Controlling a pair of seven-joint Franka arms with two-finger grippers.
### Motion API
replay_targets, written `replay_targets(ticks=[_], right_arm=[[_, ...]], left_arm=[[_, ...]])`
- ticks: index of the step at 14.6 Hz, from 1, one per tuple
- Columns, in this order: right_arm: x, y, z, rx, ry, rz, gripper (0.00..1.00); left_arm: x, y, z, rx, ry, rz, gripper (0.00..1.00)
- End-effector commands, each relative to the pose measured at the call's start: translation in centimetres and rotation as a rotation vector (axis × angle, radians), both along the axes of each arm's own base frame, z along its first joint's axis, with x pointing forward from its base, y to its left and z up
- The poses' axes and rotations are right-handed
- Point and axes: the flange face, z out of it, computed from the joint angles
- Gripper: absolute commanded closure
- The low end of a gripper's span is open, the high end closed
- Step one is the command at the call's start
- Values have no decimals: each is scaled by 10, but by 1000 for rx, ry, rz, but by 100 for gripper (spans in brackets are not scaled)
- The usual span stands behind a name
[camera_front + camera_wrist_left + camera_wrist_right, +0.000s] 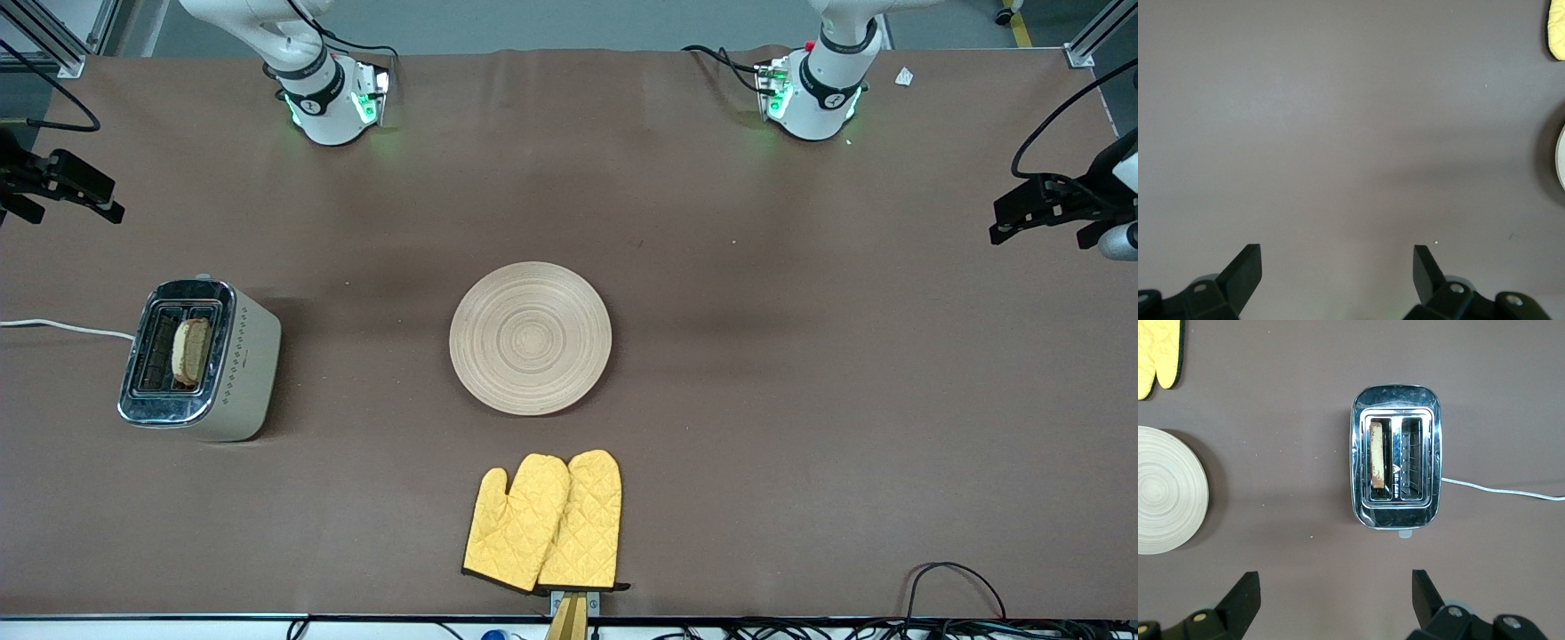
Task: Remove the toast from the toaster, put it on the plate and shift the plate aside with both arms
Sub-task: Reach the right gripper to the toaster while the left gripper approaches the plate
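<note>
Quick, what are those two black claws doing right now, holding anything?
Left gripper: open, holding nothing, over bare brown table.
Right gripper: open, holding nothing, up above the silver-topped toaster with the brown-crusted toast in one slot.

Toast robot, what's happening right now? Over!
Left gripper open over bare table, right gripper open above toaster. Toast in toaster slot. Plate bare, mid-table. Nothing blocking.

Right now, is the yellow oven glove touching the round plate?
Apart. The front view shows a strip of bare brown table between the oven gloves and the plate, with the gloves nearer the camera.
</note>
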Motion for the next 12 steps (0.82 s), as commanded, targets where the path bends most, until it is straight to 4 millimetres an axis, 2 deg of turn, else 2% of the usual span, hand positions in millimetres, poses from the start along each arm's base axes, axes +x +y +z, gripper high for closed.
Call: replay_targets(ticks=[1,3,6,12], right_arm=[[-7,0,4,15,-3,-8,0],[-6,0,4,15,-6,-8,0],[-7,0,4,15,-3,-8,0],[-7,-1,4,15,-3,-10,0]], left_arm=[[6,-5,-1,13,7,-27,0],[11,-6,-3,7,-8,-29,0],[23,-11,-21,-2,-2,-38,0],[30,-30,-31,-3,-2,-53,0]])
